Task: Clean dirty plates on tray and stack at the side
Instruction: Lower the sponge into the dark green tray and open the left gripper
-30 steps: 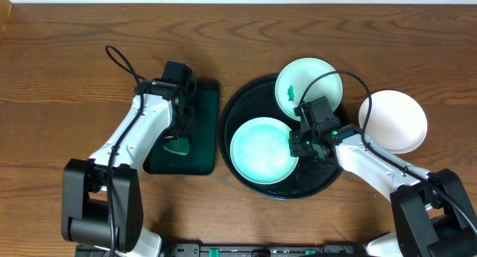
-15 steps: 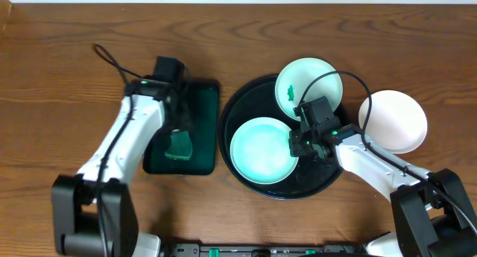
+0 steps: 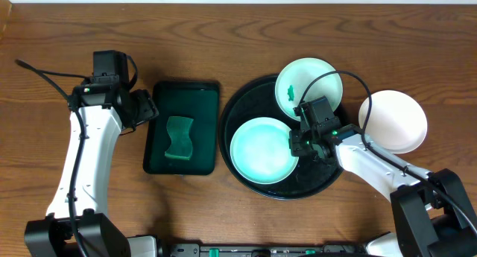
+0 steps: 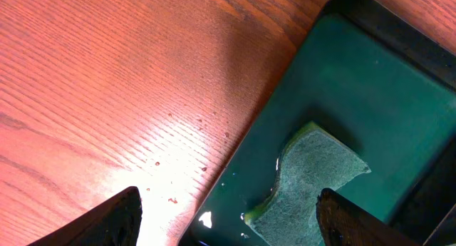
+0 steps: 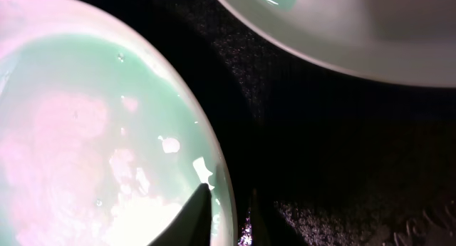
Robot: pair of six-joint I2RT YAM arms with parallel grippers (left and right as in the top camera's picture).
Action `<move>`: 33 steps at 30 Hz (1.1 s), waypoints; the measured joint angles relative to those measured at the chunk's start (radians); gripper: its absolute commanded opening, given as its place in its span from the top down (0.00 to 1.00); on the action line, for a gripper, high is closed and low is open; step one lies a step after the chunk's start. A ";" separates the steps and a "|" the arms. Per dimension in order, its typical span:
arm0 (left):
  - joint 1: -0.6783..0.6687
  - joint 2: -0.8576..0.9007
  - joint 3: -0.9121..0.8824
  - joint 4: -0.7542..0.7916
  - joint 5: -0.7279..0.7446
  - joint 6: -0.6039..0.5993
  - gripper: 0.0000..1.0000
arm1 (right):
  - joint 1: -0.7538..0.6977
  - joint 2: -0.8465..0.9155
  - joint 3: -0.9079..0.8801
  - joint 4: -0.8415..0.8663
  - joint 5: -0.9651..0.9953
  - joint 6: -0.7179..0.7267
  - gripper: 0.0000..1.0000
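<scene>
My right gripper (image 3: 296, 144) is slightly open around the rim of the tinted plate (image 3: 261, 150) inside the black tray (image 3: 298, 184). My left gripper (image 3: 143, 108) hangs released, left of that tray.

left claw (image 4: 231, 228) spread wide, nothing between the fingers. green sponge (image 4: 310, 178) lying in dark green tray (image 4: 370, 82), wet patches next to it. droplets (image 4: 171, 200) on wooden tabletop (image 4: 107, 96) just beside tray edge.
</scene>
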 measured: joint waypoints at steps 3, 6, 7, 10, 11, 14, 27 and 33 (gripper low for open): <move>0.000 0.000 0.000 0.000 0.000 0.000 0.21 | 0.000 0.000 0.000 0.000 0.000 -0.001 0.79; 0.000 0.000 0.000 0.000 0.000 0.000 0.21 | 0.000 0.000 0.000 0.000 0.000 -0.001 0.79; 0.000 0.000 0.000 0.000 0.000 0.000 0.21 | 0.000 0.000 0.000 0.000 0.000 -0.001 0.78; 0.000 0.000 0.000 0.000 0.000 0.000 0.21 | 0.000 0.000 0.000 0.000 0.000 -0.001 0.78; 0.000 0.000 0.000 0.000 0.000 0.000 0.21 | 0.000 0.000 0.000 0.000 0.000 -0.001 0.79; 0.000 0.000 0.000 0.000 0.000 0.000 0.21 | 0.000 0.000 0.000 0.000 0.000 -0.001 0.79; 0.000 0.000 0.000 0.000 0.000 0.000 0.21 | 0.000 0.000 0.000 0.000 0.000 -0.001 0.78; 0.000 0.000 0.000 0.000 0.000 0.000 0.21 | 0.000 0.000 0.000 0.000 0.000 -0.001 0.78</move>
